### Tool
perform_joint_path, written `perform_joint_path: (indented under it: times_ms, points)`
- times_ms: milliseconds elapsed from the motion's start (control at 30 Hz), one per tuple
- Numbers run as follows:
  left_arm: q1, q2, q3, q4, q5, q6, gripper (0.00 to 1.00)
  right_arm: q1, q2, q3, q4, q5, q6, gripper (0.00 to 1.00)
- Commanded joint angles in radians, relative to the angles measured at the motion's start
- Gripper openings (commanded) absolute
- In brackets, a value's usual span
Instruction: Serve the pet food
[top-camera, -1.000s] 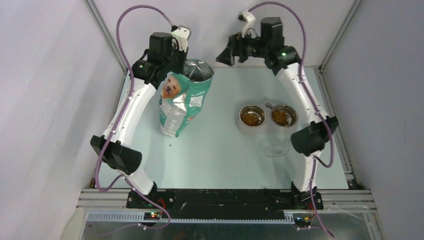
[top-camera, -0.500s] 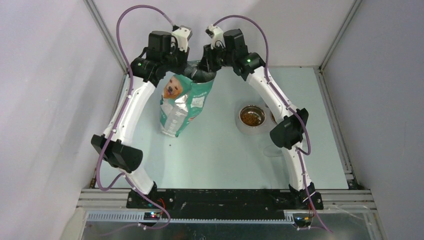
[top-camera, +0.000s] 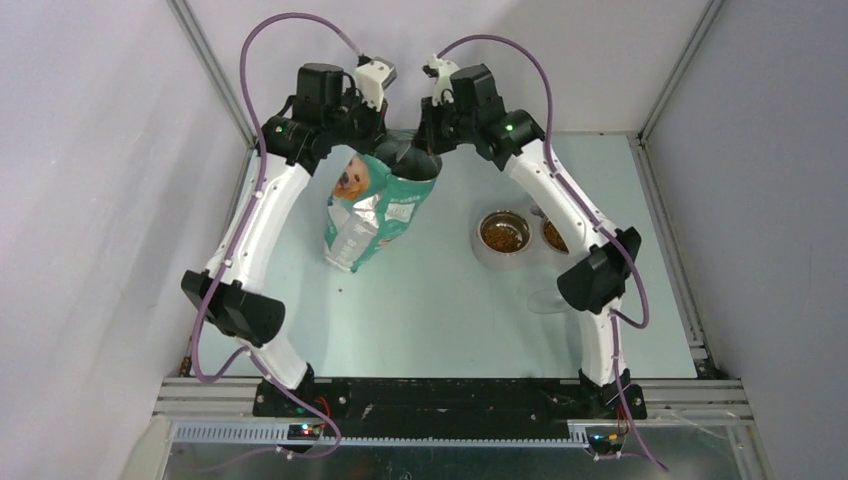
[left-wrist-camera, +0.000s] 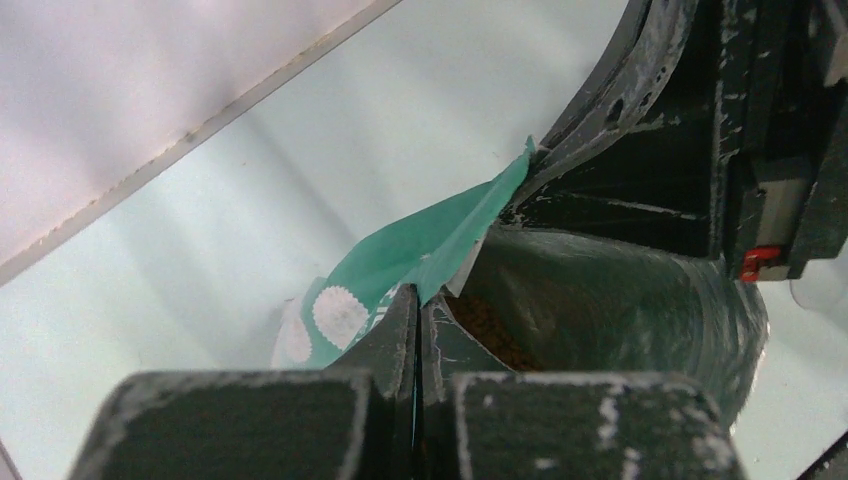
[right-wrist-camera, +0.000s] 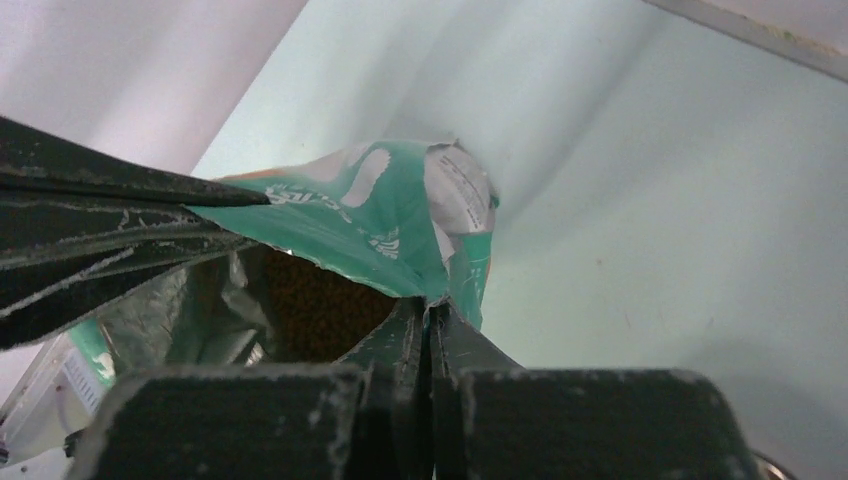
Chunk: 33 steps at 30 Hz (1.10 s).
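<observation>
The teal-green bag (top-camera: 372, 210) with a dog's face stands at the back left of the table, its mouth held between both grippers. My left gripper (left-wrist-camera: 416, 293) is shut on the bag's left rim (left-wrist-camera: 430, 235). My right gripper (right-wrist-camera: 430, 308) is shut on the opposite rim (right-wrist-camera: 350, 205). Brown pet food (right-wrist-camera: 315, 305) shows inside the open mouth, and again as pet food (left-wrist-camera: 495, 340) in the left wrist view. More pet food (top-camera: 503, 234) lies in the left steel bowl. From above, the left gripper (top-camera: 385, 140) and right gripper (top-camera: 428, 150) nearly face each other.
Two steel bowls sit side by side right of centre; the right bowl (top-camera: 553, 237) is partly hidden behind my right arm. A clear plastic scoop (top-camera: 548, 300) lies on the table in front of them. Grey walls close the back and both sides.
My right arm moved slightly left and down to the bag's mouth and shut on its rim. The bag's top has shifted slightly right. The left gripper kept its grip.
</observation>
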Motion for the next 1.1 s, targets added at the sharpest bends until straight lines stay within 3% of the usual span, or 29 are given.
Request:
perform_joint_path:
  times_ms: [0, 233, 300, 333, 400, 433, 500, 600, 733, 900, 967, 1067]
  points:
    - [-0.007, -0.111, 0.006, 0.137, 0.141, 0.08, 0.0, -0.02, -0.218, -0.027, 0.057, 0.097, 0.003, 0.0]
    - [-0.018, -0.143, -0.057, 0.138, 0.213, 0.116, 0.0, -0.034, -0.222, -0.063, 0.058, -0.092, -0.076, 0.01]
    - [-0.018, -0.143, -0.069, 0.128, 0.226, 0.131, 0.0, -0.093, -0.2, -0.049, 0.069, -0.275, -0.052, 0.17]
    - [-0.018, -0.144, -0.072, 0.118, 0.228, 0.136, 0.0, -0.139, -0.193, -0.043, 0.097, -0.346, -0.02, 0.31]
    - [-0.018, -0.143, -0.081, 0.106, 0.24, 0.147, 0.0, -0.214, -0.176, -0.048, 0.194, -0.613, 0.045, 0.49]
    - [-0.018, -0.143, -0.082, 0.099, 0.245, 0.152, 0.0, -0.239, -0.166, -0.052, 0.238, -0.8, 0.07, 0.53]
    - [-0.017, -0.139, -0.076, 0.098, 0.261, 0.145, 0.0, -0.303, -0.154, -0.061, 0.356, -0.967, 0.116, 0.6]
    - [-0.013, -0.124, -0.061, 0.096, 0.319, 0.126, 0.0, -0.39, -0.141, -0.078, 0.387, -1.029, 0.055, 0.62]
    - [-0.02, -0.098, -0.044, 0.126, 0.378, 0.08, 0.0, -0.419, -0.131, -0.092, 0.141, -0.945, -0.341, 0.66]
    - [-0.03, -0.067, -0.008, 0.133, 0.399, 0.066, 0.0, -0.369, -0.11, -0.119, -0.159, -0.884, -0.902, 0.71]
    - [-0.03, -0.066, 0.0, 0.14, 0.394, 0.068, 0.0, -0.34, -0.1, -0.126, -0.245, -0.857, -1.056, 0.72]
    - [-0.03, -0.059, 0.025, 0.132, 0.397, 0.078, 0.0, -0.291, -0.106, -0.147, -0.284, -0.829, -1.152, 0.74]
